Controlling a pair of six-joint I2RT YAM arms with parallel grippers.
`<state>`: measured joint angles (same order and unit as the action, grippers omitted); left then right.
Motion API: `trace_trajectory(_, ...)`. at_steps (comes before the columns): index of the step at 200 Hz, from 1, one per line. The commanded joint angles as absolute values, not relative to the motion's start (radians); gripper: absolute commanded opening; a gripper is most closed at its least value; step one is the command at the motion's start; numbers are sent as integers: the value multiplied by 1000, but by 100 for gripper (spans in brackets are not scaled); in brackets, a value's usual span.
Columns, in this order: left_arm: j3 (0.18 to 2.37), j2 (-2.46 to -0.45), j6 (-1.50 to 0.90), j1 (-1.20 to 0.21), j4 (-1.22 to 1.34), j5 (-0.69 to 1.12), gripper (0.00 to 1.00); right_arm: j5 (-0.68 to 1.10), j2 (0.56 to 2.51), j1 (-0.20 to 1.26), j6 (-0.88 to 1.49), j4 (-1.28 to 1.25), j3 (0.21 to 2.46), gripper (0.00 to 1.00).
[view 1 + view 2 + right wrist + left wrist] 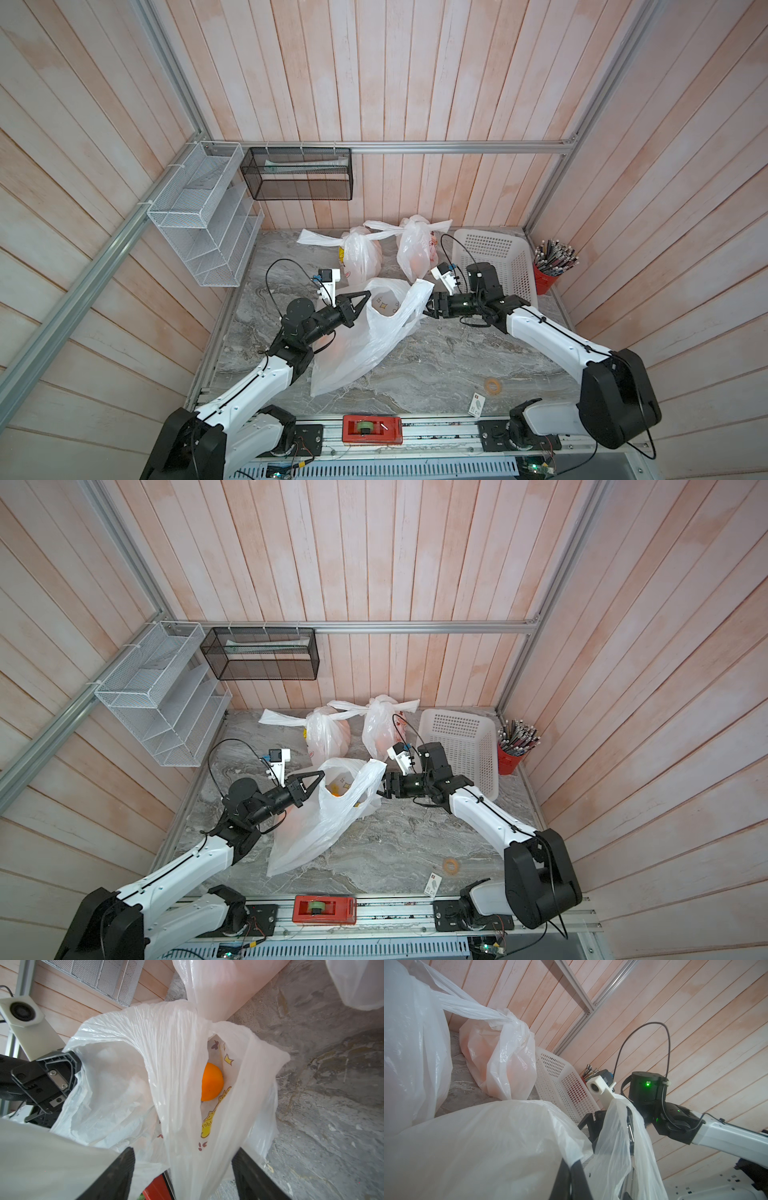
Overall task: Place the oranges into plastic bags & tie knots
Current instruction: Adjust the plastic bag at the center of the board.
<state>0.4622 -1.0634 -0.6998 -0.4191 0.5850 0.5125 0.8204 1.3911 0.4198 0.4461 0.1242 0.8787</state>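
Your right gripper (184,1150) sits closest, fingers spread, with the handle strip (182,1088) of the thin translucent white plastic bag (374,345) running loose between them, nothing pinched. Left gripper (365,296) is clenched on the bag's far edge. The bag lies on the grey marbled tabletop (436,357), mouth open and unknotted, with one glossy round orange (212,1082) showing inside. Risks: close off-centre and you'd likely catch only a film edge, which slips out. Pull hard and the film may tear, or the mouth tips and fruit rolls out.
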Motion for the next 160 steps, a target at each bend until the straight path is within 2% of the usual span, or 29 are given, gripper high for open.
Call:
trace_trajectory(1,446,-1044,-679,-417,606,509,0,787,1408,430,437,138,926,54)
trace_trajectory(10,446,-1037,-674,-417,600,504,0,778,1407,430,432,147,932,44)
trace_trajectory(14,446,-1036,-673,-417,598,503,0,773,1404,430,430,150,934,36)
trace_trajectory(21,447,-1030,-668,-417,595,500,0,766,1400,428,430,150,935,30)
trace_trajectory(37,453,-1019,-649,-417,588,494,0,767,1385,414,440,137,931,6)
trace_trajectory(42,456,-1013,-640,-417,588,497,3,774,1380,407,446,126,926,0)
trace_trajectory(64,497,-993,-565,-420,544,526,27,814,1357,368,494,67,904,0)
trace_trajectory(95,606,-963,-372,-472,374,503,50,883,1329,332,575,-38,885,0)
trace_trajectory(122,711,-952,-170,-614,206,365,60,897,1316,315,607,-81,886,0)
trace_trajectory(160,795,-1000,35,-900,68,119,64,910,1311,282,640,-119,869,0)
